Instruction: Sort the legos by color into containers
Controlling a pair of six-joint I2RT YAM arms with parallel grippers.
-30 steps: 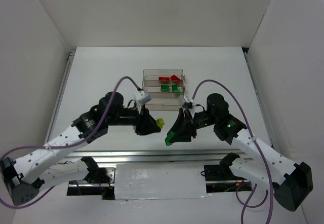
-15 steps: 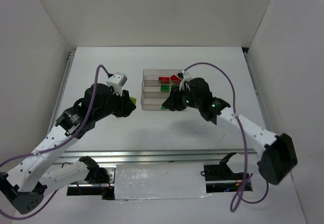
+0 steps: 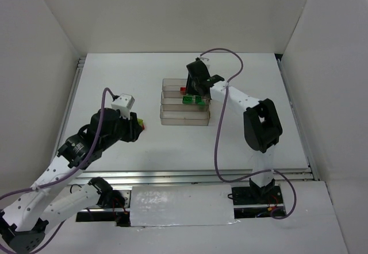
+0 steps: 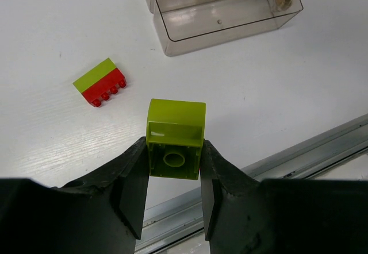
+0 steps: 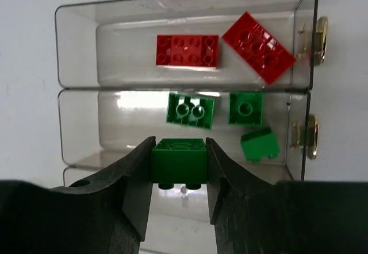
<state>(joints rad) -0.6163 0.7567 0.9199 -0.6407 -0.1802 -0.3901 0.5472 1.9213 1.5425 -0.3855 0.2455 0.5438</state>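
Red legos (image 5: 187,50) far bin (image 5: 77,41), green legos (image 5: 190,110) middle bin (image 5: 77,124).

legos (image 5: 187,50) in containers (image 5: 75,41), stack (image 4: 100,82) L of them

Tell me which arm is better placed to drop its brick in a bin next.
Right. The right tool holds a green brick over the bin with green legos; the left tool holds its yellow-green brick above the table, apart from the bins.

The left arm (image 3: 69,153) folds at the elbow on its own side, its left gripper (image 4: 173,157) clamped on a yellow-green brick (image 4: 175,139), while the right arm (image 3: 260,124) reaches far forward and inward, wrist pointing down, its right gripper (image 5: 179,170) pinching a green brick (image 5: 179,161) between both fingers.
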